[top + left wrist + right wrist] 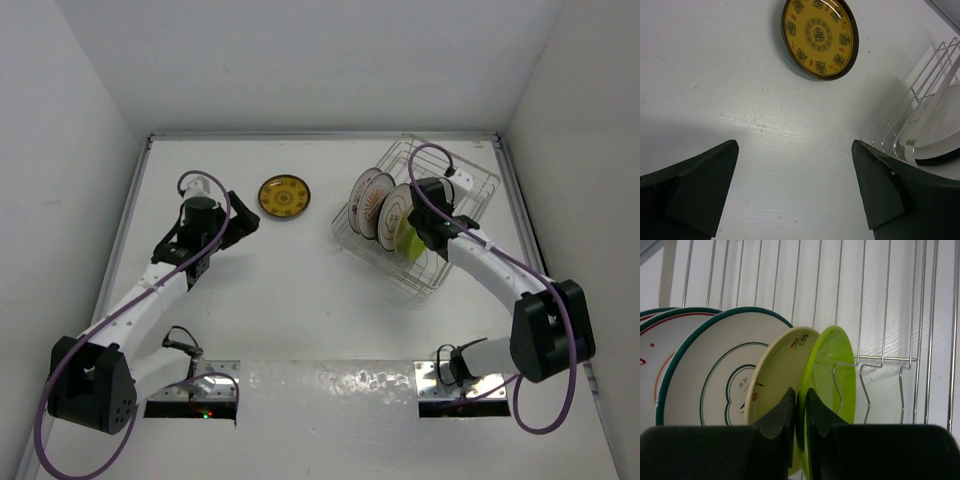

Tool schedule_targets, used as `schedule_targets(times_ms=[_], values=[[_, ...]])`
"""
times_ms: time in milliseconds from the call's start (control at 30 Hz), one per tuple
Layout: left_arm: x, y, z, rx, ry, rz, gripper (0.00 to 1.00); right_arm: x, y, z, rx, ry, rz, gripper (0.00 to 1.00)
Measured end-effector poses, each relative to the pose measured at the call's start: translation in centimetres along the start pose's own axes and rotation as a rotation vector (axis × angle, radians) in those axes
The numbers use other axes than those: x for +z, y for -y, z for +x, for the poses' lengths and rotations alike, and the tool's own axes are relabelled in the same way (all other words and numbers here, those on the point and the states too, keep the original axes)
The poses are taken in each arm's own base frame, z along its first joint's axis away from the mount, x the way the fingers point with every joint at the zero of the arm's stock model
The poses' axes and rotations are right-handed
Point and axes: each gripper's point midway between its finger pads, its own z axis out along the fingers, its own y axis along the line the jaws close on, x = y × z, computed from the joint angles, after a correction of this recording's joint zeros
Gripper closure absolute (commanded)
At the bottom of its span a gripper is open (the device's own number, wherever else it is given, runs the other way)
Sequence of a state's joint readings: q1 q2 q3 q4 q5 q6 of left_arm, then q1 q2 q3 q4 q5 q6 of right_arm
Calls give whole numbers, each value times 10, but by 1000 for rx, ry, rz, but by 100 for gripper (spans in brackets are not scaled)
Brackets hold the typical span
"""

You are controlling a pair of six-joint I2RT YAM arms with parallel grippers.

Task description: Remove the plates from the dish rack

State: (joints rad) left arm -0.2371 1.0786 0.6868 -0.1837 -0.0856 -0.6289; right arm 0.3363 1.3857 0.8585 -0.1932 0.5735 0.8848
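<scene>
The wire dish rack (pixel 470 195) stands at the back right and holds several upright plates. In the right wrist view a lime green plate (pixel 832 370) stands beside a cream plate (pixel 777 375), a teal-rimmed white plate (pixel 710 370) and a red-rimmed one (pixel 652 340). My right gripper (pixel 800 397) is inside the rack (pixel 885 315), its jaws closed on the lime green plate's rim. A yellow patterned plate (pixel 285 195) lies flat on the table. My left gripper (pixel 243 222) is open and empty, just left of and nearer than that plate (pixel 820 35).
White walls enclose the table on three sides. The rack's wire side (pixel 920 100) and a white plate (pixel 940 125) show at the right of the left wrist view. Bare table (pixel 300 300) lies between the arms.
</scene>
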Motion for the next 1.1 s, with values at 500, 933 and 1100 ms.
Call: schedule_targets(times_ms=[500, 933, 1100], values=[[-21, 15, -12, -13, 38, 75, 6, -44, -11, -45, 82, 80, -102, 100], [-66, 86, -12, -128, -54, 432, 6, -218, -202, -90, -672, 233, -611, 100], [-85, 104, -13, -178, -80, 524, 6, -252, -209, 4, -1244, 188, -769, 100]])
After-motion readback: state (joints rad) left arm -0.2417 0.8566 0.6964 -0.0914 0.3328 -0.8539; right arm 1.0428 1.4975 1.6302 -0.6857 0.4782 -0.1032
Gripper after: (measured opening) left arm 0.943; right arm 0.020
